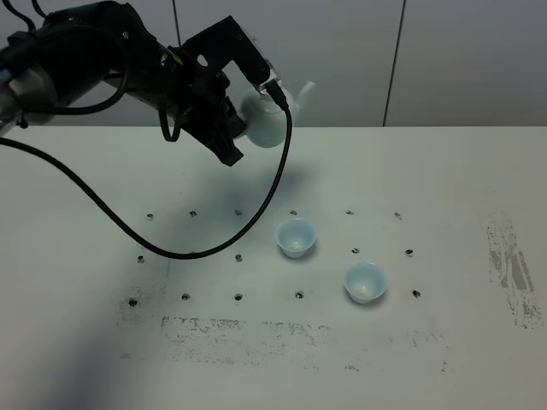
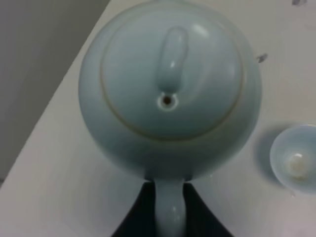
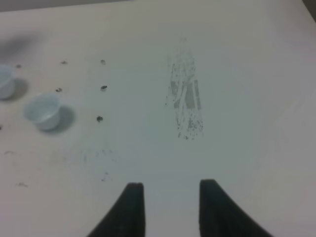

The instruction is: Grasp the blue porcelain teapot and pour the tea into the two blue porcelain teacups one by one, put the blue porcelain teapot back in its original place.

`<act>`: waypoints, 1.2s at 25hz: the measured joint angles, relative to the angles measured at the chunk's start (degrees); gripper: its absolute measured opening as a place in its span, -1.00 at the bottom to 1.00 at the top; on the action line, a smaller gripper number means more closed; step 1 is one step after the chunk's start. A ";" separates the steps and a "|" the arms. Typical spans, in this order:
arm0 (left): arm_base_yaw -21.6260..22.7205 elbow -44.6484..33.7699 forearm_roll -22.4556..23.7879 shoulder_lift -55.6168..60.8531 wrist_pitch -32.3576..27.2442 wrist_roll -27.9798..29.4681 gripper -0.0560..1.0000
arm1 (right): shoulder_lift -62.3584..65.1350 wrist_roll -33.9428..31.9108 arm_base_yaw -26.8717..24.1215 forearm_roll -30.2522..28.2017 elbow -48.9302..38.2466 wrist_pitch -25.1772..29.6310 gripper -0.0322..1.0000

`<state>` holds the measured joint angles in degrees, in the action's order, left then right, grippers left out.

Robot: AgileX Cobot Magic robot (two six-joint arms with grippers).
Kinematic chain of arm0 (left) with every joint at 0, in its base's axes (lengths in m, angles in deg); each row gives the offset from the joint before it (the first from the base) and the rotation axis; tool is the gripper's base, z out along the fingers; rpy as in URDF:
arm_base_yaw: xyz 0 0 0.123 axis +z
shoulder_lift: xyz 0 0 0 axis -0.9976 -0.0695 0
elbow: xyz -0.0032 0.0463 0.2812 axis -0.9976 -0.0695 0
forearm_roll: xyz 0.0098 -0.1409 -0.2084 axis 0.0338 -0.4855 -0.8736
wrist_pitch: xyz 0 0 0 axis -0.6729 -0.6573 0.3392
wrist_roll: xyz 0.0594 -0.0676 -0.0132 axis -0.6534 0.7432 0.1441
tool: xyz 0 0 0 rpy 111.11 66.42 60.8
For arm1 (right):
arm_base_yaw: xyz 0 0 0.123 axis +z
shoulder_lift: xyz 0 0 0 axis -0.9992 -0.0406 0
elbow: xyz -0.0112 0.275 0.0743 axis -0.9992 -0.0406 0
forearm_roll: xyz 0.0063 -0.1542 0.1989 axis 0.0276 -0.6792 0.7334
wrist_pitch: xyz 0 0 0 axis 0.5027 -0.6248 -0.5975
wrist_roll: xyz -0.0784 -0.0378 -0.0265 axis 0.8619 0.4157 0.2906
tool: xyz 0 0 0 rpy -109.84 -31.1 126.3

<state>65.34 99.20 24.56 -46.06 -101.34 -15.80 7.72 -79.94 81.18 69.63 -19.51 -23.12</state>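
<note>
Left gripper (image 2: pixel 170 195) tight on blue porcelain teapot (image 2: pixel 170 84) handle; right gripper (image 3: pixel 170 202) jaws apart

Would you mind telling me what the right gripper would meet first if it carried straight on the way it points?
Most likely the table, around the grey scuffed patch; nothing stands between it and the right gripper. The two teacups sit off that line. Depth is uncertain.
</note>
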 joint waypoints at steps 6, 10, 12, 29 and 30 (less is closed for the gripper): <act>0.00 4.13 -5.85 -3.93 -5.42 -20.20 -0.68 | 0.00 0.00 0.00 0.00 0.00 0.00 -0.39; 0.00 4.13 -7.97 -4.78 -8.29 -32.52 -0.68 | 0.00 0.00 0.00 0.00 0.00 0.00 -0.39; 0.00 4.13 -9.24 -5.00 -9.03 -36.96 -0.68 | 0.00 0.00 0.00 -0.02 0.00 0.00 -0.39; -0.12 10.57 -19.74 -8.06 -12.17 -49.59 -0.68 | 0.00 0.00 0.00 -0.02 0.00 0.00 -0.39; -0.20 10.62 -19.74 -8.33 -12.67 -49.90 -0.68 | 0.00 0.00 0.00 -0.02 0.00 0.00 -0.39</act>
<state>65.14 109.82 4.82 -54.38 -114.01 -65.70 7.72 -79.94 81.18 69.61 -19.51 -23.12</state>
